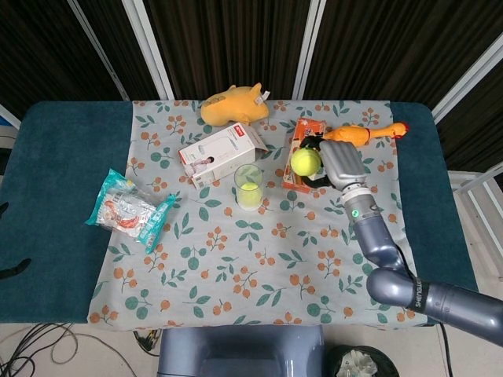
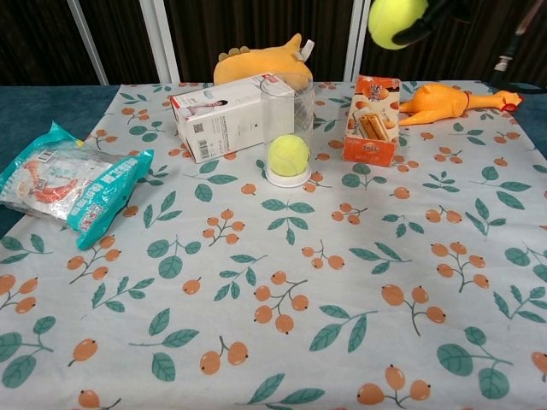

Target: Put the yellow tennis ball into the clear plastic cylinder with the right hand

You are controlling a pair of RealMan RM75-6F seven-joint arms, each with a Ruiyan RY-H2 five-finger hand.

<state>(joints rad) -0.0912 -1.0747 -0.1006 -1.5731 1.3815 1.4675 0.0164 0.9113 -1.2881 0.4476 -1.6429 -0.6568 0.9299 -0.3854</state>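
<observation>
1. Your right hand (image 1: 338,162) has its fingers wrapped around the yellow tennis ball (image 1: 306,162), carried in the air. From the head view it sits over the biscuit box (image 1: 301,155); the chest view shows the ball (image 2: 397,19) high at the top edge, well above the table.
2. The clear plastic cylinder (image 2: 286,132) stands upright, already holding a second yellow ball (image 2: 289,155). Both views show that ball resting at its base.
3. The cylinder touches or nearly touches the white box (image 1: 221,153); open cloth lies in front.
4. The held ball is right of the cylinder and above its rim.
5. Your left hand just shows at the head view's left edge.
</observation>
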